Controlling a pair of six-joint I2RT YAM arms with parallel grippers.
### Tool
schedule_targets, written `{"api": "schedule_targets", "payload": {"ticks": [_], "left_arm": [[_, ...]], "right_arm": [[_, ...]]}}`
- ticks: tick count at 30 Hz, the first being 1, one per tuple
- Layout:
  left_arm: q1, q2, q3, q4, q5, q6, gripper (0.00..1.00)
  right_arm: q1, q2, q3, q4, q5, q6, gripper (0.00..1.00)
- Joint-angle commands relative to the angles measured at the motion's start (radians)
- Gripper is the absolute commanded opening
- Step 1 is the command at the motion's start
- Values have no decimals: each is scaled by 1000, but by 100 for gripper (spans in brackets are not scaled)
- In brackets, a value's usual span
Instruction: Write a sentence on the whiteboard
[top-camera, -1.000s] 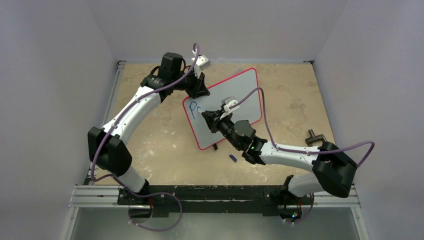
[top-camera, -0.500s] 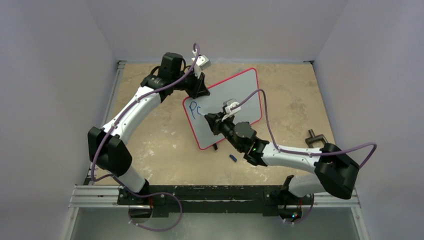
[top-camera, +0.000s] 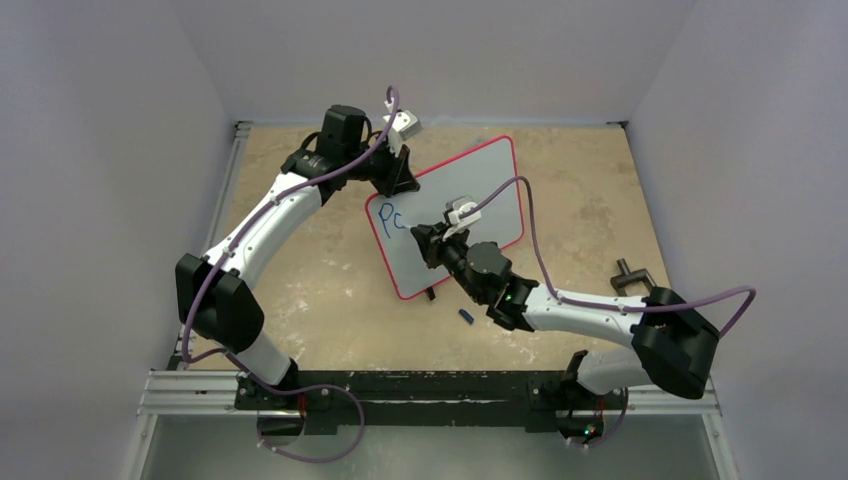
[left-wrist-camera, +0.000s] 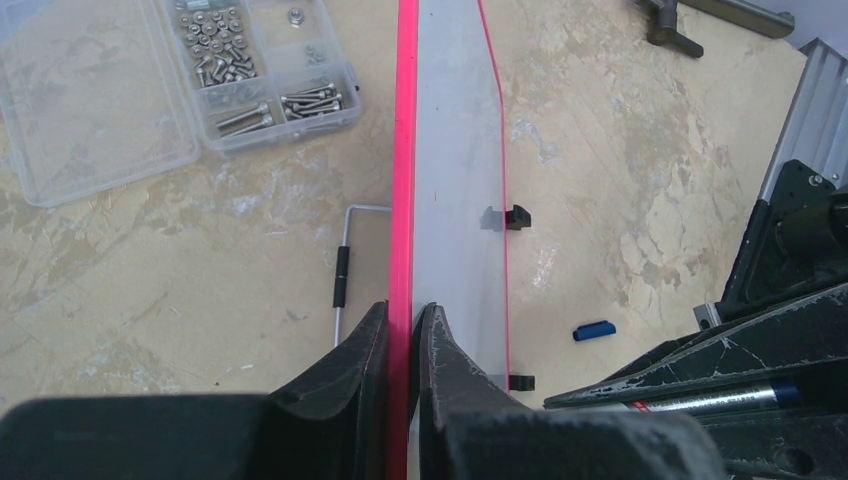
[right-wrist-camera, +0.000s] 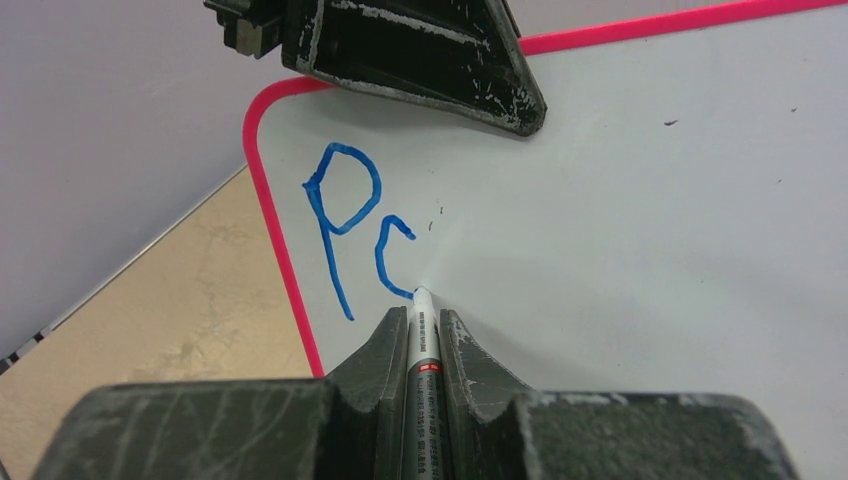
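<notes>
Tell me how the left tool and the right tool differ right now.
The left tool clamps the red frame of the whiteboard; the right tool clamps a marker. The left tool sits at the board's edge; the right tool points at its white face, marker tip touching the blue letters. Both are shut on something.

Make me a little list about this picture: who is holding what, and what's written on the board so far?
left gripper: shut on the red edge of the whiteboard
right gripper: shut on a marker
marker tip: on the board, at the end of the c
writing: blue "Pc"
on the table: small blue piece, maybe the marker's cap; clear box of screws
sentence: only just begun
</notes>
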Motion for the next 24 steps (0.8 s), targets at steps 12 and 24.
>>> {"api": "schedule_targets", "payload": {"ticks": [12,24], "left_arm": [[-15,32,-3,-121,-133,107,0],[-15,29,-4,-121,-136,109,0]], "right_arm": [[-10,63,134,-3,61,-68,0],[-10,53,128,14,17,-61,0]]}}
